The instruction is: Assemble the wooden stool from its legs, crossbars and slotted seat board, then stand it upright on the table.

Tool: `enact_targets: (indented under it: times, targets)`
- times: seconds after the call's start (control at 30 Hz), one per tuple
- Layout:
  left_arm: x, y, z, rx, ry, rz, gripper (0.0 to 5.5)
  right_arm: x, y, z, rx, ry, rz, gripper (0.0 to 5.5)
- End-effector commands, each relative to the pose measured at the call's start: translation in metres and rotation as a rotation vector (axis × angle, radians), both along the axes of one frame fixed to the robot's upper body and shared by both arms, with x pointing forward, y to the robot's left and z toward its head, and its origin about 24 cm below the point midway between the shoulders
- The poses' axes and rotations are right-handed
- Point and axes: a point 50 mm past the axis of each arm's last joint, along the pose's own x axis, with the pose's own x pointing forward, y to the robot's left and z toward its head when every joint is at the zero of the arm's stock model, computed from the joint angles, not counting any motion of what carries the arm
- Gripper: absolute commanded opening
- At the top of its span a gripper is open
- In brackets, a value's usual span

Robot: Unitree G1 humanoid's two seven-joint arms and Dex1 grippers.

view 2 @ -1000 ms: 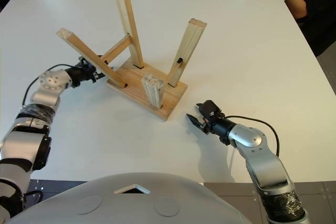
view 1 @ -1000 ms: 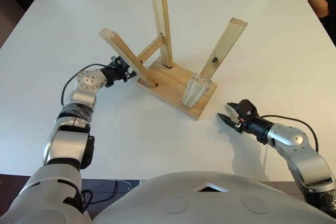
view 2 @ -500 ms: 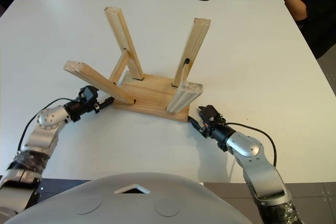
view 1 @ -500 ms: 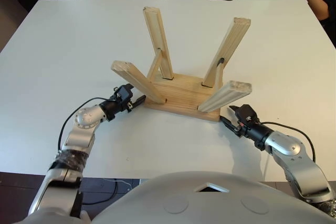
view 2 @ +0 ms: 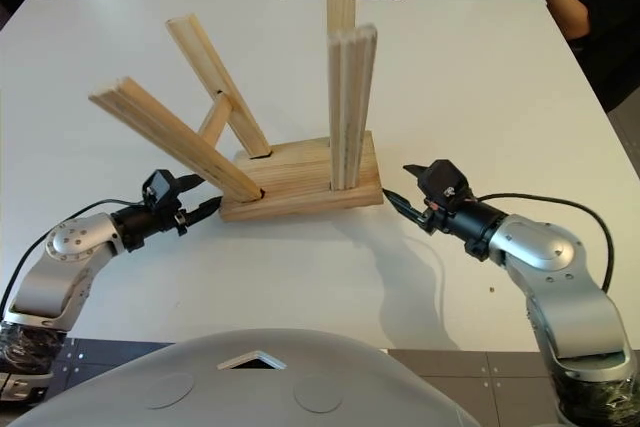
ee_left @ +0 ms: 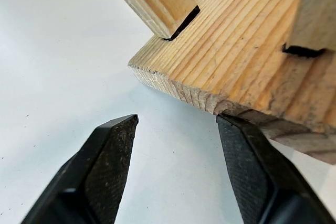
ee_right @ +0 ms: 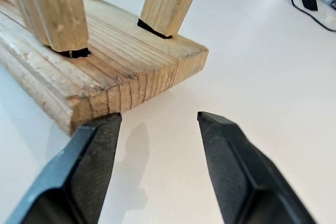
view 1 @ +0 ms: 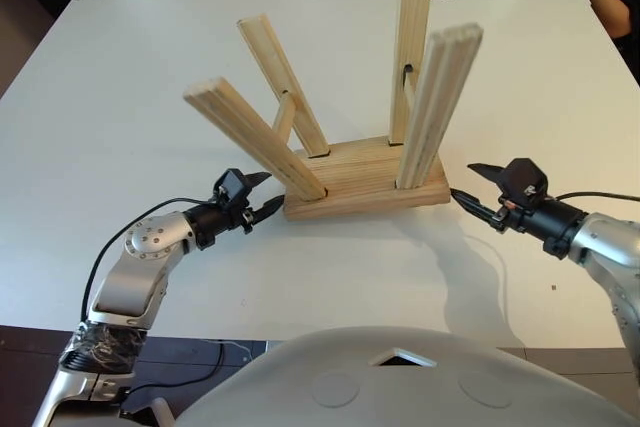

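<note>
- Upside down in the middle of the white surface (view 1: 120, 97), the pale wooden stool (view 1: 350, 132) tilts on its slotted seat board (view 1: 365, 182), the right end raised off the table, with four square legs in the air.
- My left hand (view 1: 268, 193) lies low at the board's near-left corner, released and spread. One finger (ee_left: 247, 166) touches the corner's lower edge; the other is apart from the wood.
- My right hand (view 1: 462, 180) sits just beside the board's right end, likewise spread, with one finger pressed against the corner, helping hold the board up.
- First risk, as I judge it: dark gaps ring the legs where they enter their slots, so the joints look loose. Turning the stool over by the thin ends of the board could let a leg lean over or drop out.
- Second risk: each hand has only a corner to bite on. If one closes ahead of the other, or grips off-centre, the board may pivot on the surface or slip free mid-lift.
- The stool is light, straight-grained timber, with ribbed end grain along the board's edge.
- The near-left leg (view 1: 255, 137) and far-left leg (view 1: 282, 82) splay out to the left, joined by a short crossbar (view 1: 284, 119).
- The near-right leg (view 1: 435, 107) and far-right leg (view 1: 410, 47) stand nearly upright. I cannot tell whether a crossbar joins that pair.
</note>
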Motion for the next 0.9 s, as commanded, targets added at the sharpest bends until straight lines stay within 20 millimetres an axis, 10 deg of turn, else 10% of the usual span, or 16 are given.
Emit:
enact_targets:
  times: [0.03,0.9]
  targets:
    - [0.006,-0.023,0.043,-0.178,-0.091,-0.16,2.8,-0.01,0.021,0.006,0.087,0.022,0.188,2.7]
    - [-0.003,-0.005,0.085,-0.171,0.004,-0.376,2.8,-0.021,0.027,0.051,0.186,-0.053,0.291,2.7]
